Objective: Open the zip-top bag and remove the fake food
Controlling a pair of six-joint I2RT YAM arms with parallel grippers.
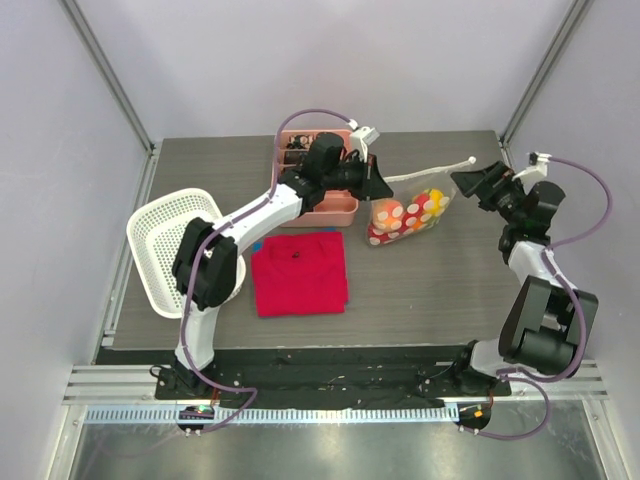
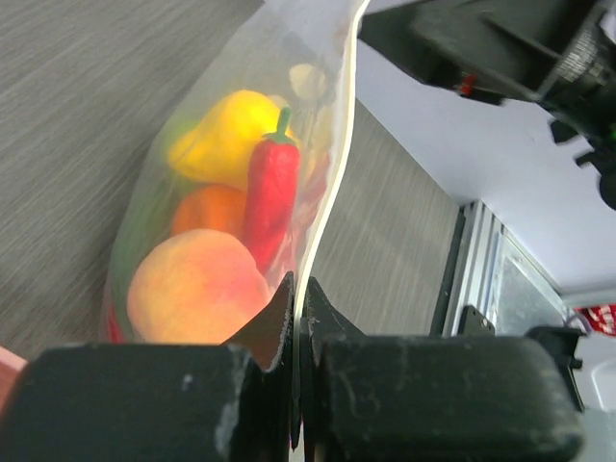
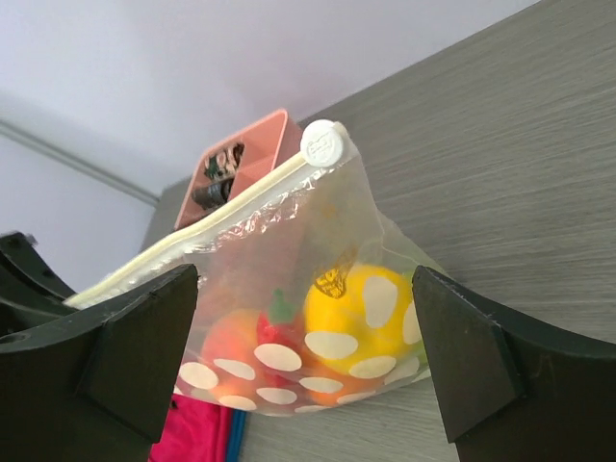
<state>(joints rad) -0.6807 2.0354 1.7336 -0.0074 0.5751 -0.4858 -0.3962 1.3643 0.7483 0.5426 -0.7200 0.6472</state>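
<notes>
The zip-top bag (image 1: 408, 214) hangs above the table's middle right, clear plastic with white polka dots. My left gripper (image 1: 384, 184) is shut on the left end of its zip strip; in the left wrist view the jaws (image 2: 300, 294) pinch the pale strip edge. Inside lies the fake food: a yellow fruit (image 2: 224, 135), a red chili (image 2: 270, 188), an orange (image 2: 205, 208) and a peach (image 2: 195, 294). The white slider (image 3: 322, 142) sits at the strip's right end (image 1: 472, 160). My right gripper (image 1: 465, 183) is open just right of the bag, its fingers (image 3: 135, 356) wide with nothing between them.
A pink divided tray (image 1: 338, 211) with dark pieces stands at the back behind the left arm. A folded red cloth (image 1: 300, 272) lies in front of it. A white lattice basket (image 1: 170, 240) overhangs the table's left edge. Grey walls close in on both sides.
</notes>
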